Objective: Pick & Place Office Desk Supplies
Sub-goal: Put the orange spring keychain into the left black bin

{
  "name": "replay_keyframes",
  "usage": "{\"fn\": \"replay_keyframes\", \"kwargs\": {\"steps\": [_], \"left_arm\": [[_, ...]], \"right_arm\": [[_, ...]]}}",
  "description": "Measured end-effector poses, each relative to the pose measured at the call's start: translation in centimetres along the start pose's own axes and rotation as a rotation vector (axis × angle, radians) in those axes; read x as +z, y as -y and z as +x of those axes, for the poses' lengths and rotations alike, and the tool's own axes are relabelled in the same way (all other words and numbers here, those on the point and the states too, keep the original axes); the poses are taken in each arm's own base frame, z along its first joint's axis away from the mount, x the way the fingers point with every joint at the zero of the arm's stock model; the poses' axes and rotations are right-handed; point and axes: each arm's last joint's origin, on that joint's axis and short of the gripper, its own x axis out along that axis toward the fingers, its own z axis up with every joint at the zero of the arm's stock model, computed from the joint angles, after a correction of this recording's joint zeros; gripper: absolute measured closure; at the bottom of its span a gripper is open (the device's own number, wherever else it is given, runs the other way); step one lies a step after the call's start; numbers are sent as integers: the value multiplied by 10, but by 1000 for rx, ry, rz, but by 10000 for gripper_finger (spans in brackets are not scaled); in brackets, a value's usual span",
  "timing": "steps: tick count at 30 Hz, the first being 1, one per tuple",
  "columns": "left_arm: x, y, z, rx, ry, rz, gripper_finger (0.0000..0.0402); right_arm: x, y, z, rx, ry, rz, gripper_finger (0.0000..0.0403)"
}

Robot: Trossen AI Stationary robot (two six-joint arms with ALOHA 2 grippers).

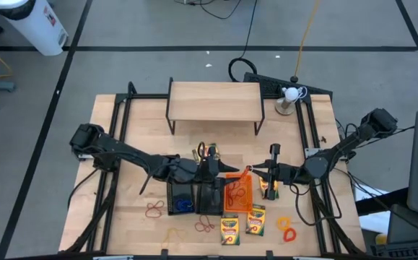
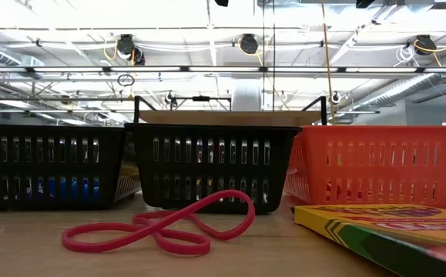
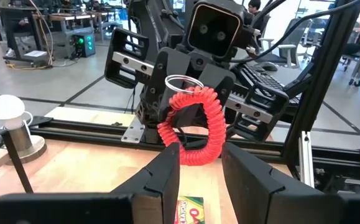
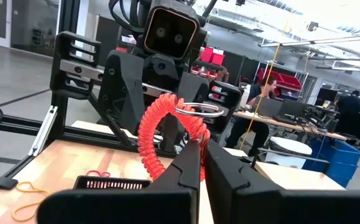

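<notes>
Nearest the front edge of the table [image 1: 122, 115]: two crayon boxes [image 1: 230, 230] side by side, an orange band [image 1: 284, 222] and a red band [image 1: 289, 235] to their right, a dark red band [image 1: 205, 226] to their left, another red band [image 1: 154, 210] further left, a faint yellow band [image 1: 172, 235] by the edge. Just behind: three mesh trays in a row, black tray w/ blue items [image 1: 181, 200], second black tray [image 1: 210, 196], orange tray [image 1: 239, 193]. In the low view the dark red band [image 2: 161, 227] lies in front of the trays. Above the orange tray both hands meet at a red coiled cord w/ key ring [image 1: 248, 170]. Left hand [image 3: 199, 163] is partly open, fingers either side of the cord [image 3: 195, 127]; can't tell if they're touching it. Right hand [image 4: 202, 154] is closed tight on the same cord [image 4: 158, 134]. Another crayon box [image 1: 269, 189] sits under the right hand. Far side: wooden shelf [image 1: 214, 101], white ball on stand [image 1: 289, 97] at its right.
</notes>
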Motion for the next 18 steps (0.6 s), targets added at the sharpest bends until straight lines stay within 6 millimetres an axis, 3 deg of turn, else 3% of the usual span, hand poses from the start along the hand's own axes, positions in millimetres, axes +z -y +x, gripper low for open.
{"fn": "replay_keyframes", "kwargs": {"steps": [18], "left_arm": [[0,0,0,0,1,-2,279]], "right_arm": [[-2,-4,3,21,21,48,403]]}}
